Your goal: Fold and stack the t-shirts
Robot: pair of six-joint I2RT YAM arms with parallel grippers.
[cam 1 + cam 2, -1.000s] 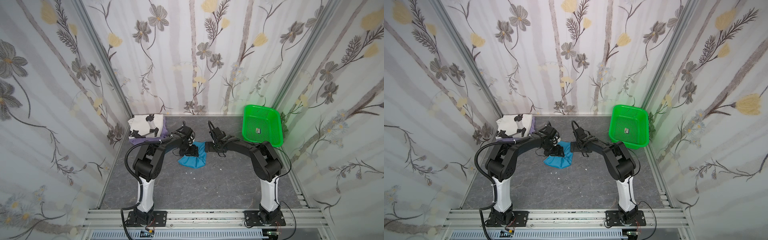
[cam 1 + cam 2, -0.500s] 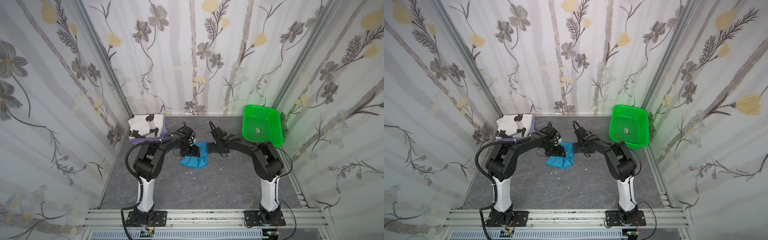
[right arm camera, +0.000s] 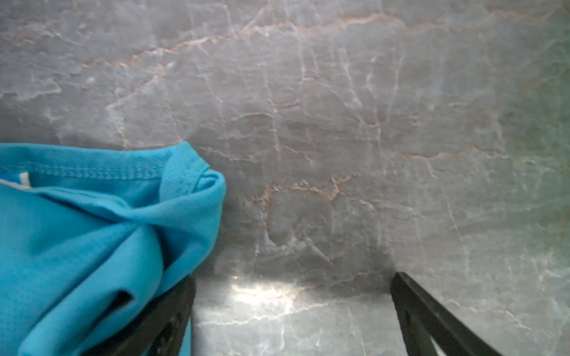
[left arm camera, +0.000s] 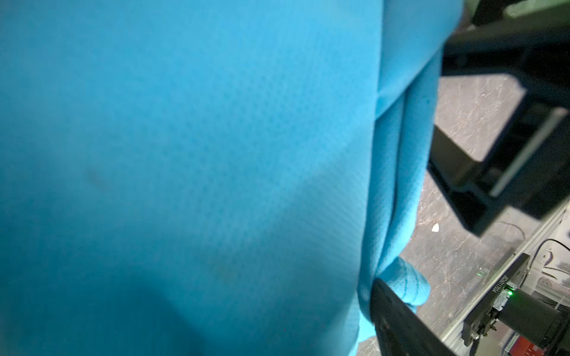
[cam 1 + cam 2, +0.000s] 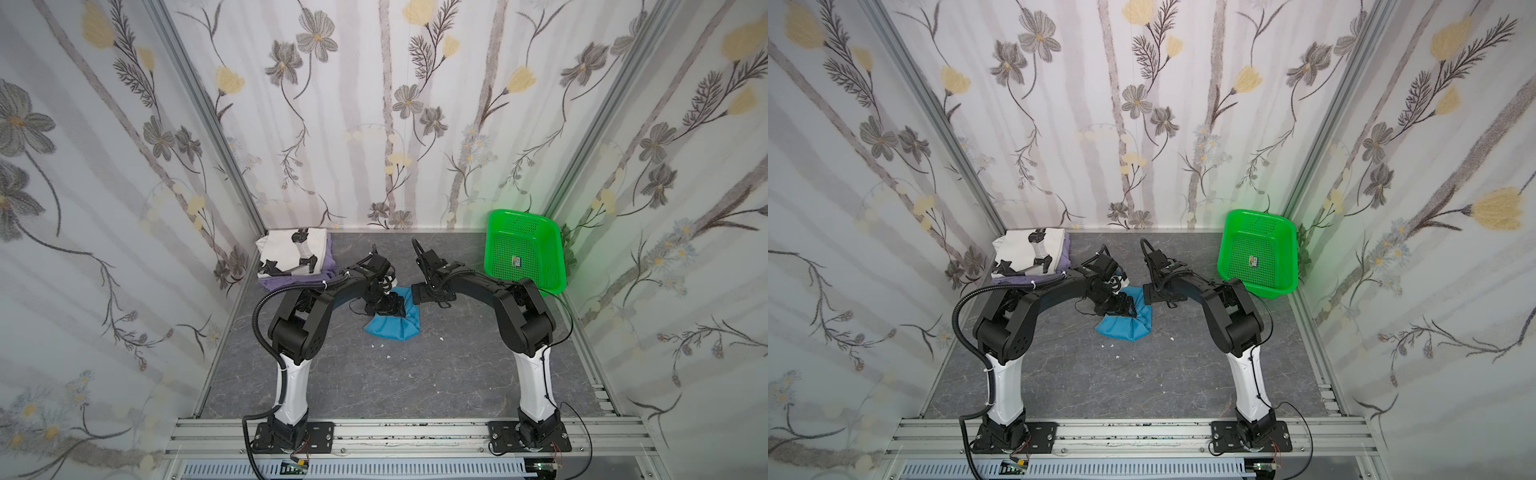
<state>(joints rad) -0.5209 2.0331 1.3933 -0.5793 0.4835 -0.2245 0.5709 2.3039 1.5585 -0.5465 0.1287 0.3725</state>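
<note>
i'm seeing the teal shirt [image 5: 392,328] bunched at the middle of the counter [image 5: 353,374], lying right under the left jaws (cloth crowding them, can't tell if clamped) and lapping one finger [image 3: 172,311] of the right jaws, which are hanging spread over bare counter, so left is sitting nearer.

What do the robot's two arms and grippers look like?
Both arms match: a white lower column, then chunky black links. The left arm carries a ribbed black hose tied on with white ties; the right arm trails thin black wires. The left gripper and right gripper are black with flat, tapering fingers.
</note>
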